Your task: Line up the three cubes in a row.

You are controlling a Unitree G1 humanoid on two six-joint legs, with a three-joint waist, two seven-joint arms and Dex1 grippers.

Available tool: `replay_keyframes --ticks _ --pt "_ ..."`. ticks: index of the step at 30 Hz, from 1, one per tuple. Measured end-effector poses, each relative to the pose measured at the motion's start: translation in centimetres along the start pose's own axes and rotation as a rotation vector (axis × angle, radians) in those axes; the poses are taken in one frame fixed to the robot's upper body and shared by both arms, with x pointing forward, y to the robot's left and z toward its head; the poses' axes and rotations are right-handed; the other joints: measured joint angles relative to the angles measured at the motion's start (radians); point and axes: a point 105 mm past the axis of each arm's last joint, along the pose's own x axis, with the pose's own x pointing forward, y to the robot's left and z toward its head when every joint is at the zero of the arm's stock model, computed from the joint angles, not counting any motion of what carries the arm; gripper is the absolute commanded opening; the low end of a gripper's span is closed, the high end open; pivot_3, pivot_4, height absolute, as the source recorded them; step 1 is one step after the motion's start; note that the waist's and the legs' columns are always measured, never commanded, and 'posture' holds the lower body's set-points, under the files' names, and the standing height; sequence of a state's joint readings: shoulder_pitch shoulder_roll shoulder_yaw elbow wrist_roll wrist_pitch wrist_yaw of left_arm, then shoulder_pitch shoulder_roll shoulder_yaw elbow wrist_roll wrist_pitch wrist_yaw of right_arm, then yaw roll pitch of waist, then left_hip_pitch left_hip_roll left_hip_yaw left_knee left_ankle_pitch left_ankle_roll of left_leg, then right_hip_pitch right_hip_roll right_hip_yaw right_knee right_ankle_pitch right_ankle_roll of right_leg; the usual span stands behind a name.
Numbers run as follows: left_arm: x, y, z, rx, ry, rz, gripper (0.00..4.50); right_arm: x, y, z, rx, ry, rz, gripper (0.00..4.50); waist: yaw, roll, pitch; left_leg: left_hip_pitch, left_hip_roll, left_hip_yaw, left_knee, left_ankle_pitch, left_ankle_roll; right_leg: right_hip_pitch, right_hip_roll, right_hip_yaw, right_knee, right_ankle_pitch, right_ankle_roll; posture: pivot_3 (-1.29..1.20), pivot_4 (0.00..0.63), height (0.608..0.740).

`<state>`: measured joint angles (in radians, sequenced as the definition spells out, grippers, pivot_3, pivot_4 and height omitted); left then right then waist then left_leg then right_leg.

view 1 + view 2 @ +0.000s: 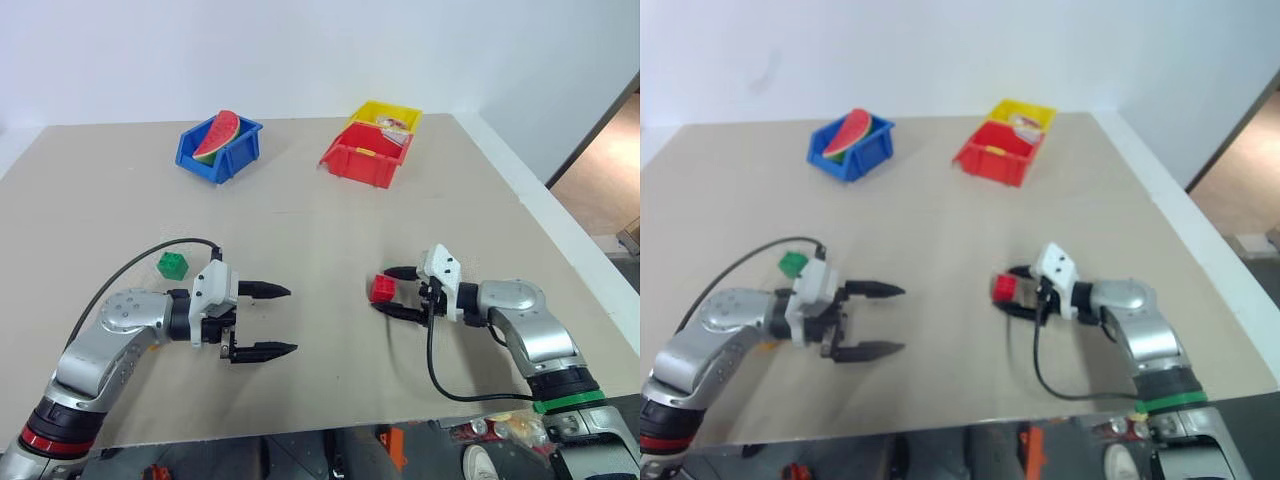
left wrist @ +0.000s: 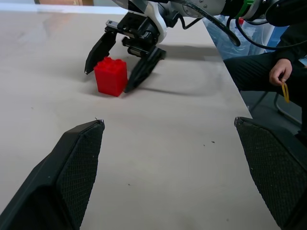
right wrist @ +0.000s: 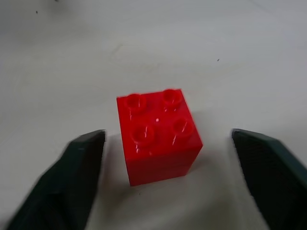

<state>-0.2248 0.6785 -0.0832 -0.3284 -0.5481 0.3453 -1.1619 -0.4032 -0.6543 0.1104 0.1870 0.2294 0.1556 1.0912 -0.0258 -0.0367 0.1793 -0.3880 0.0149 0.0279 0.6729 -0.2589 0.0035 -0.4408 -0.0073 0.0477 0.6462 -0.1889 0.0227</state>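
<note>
A red cube [image 1: 382, 288] stands studs up on the tan table [image 1: 320, 230], right of centre. My right gripper [image 1: 384, 291] is open and straddles it low over the table, one finger on each side. In the right wrist view there is a gap between the red cube [image 3: 158, 139] and each finger [image 3: 81, 167]. In the left wrist view one right finger [image 2: 144, 69] looks close against the cube's side. A green cube [image 1: 172, 265] sits at the left, just behind my left arm. My left gripper [image 1: 291, 320] is open and empty, pointing toward the red cube from some way off.
At the back stand a blue bin [image 1: 243, 150] holding a toy watermelon slice [image 1: 218, 135], a red bin [image 1: 362, 163] and a yellow bin [image 1: 390, 110]. The table's right edge [image 1: 560, 230] runs beside my right arm. A seated person's hand [image 2: 280, 72] is beyond the near edge.
</note>
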Motion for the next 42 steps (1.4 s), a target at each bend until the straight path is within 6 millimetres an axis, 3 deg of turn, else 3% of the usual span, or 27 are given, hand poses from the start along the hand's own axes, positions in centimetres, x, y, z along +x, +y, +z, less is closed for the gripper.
replay_keyframes --ticks 3,5,9,12,17,23,36,38,42 --pt "0.0 -0.1 -0.1 -0.001 0.001 -0.001 4.5 0.1 -0.1 -0.1 -0.013 0.0 0.002 1.8 0.001 0.0 0.0 0.0 0.0 0.0 0.0 0.0 0.0 0.0 0.0 0.0 0.0 0.0 0.0 0.0 0.15 0.74" --pt "-0.1 -0.2 -0.2 -0.001 0.007 -0.001 4.5 0.1 -0.1 0.0 -0.032 -0.003 0.006 1.26 0.0 0.0 0.0 0.0 0.0 0.0 0.0 0.0 0.0 0.0 0.0 0.0 0.0 0.0 0.0 0.0 0.15 0.74" --pt "-0.2 -0.3 -0.5 0.007 0.019 0.006 4.5 0.3 0.1 0.5 -0.052 -0.006 0.039 1.26 0.0 0.0 0.0 0.001 0.0 0.0 0.0 0.0 0.0 0.0 0.0 0.001 0.0 0.0 0.0 0.0 0.15 0.74" --pt "-0.3 -0.5 -0.9 -0.01 0.022 0.014 4.5 0.5 0.0 2.1 -0.099 -0.014 0.103 1.26 -0.003 0.0 0.0 0.001 0.0 0.0 0.0 0.0 0.0 0.0 0.001 0.001 0.0 0.001 0.0 0.0 0.15 0.74" --pt "-0.8 -1.8 -1.8 -0.048 0.037 0.035 4.5 1.6 1.5 4.2 -0.182 0.002 0.306 1.26 -0.006 0.0 0.0 0.001 0.004 0.0 0.0 0.0 0.0 0.0 0.002 0.0 0.0 0.0 -0.002 0.0 0.15 0.74" --pt "-1.5 -2.2 -2.0 -0.052 0.048 0.067 4.5 3.3 2.4 4.0 -0.203 0.022 0.435 1.26 -0.005 0.0 0.0 0.001 0.005 0.0 0.0 0.0 0.0 0.0 0.002 -0.001 0.0 0.001 -0.003 0.0 0.15 0.74" --pt "-1.5 -1.9 -1.9 -0.038 0.054 0.133 4.5 4.8 1.3 2.7 -0.163 0.056 0.422 1.26 -0.006 0.0 0.0 0.001 0.006 0.0 0.0 0.0 0.0 0.0 0.003 -0.001 0.0 0.001 -0.004 0.0 0.15 0.74" --pt "-1.6 -1.8 -2.0 -0.038 0.056 0.142 4.5 4.8 1.2 2.6 -0.162 0.058 0.422 2.35 -0.006 0.0 0.0 0.001 0.006 0.0 0.0 0.0 0.0 0.0 0.003 -0.001 0.0 0.001 -0.004 0.0 0.15 0.74" --pt "-1.7 -1.5 -2.0 -0.032 0.061 0.172 4.5 4.8 1.1 2.5 -0.159 0.066 0.417 3.66 -0.006 0.0 0.0 0.002 0.006 0.0 0.0 0.0 0.0 0.0 0.003 -0.001 0.0 0.001 -0.005 0.0 0.15 0.74"
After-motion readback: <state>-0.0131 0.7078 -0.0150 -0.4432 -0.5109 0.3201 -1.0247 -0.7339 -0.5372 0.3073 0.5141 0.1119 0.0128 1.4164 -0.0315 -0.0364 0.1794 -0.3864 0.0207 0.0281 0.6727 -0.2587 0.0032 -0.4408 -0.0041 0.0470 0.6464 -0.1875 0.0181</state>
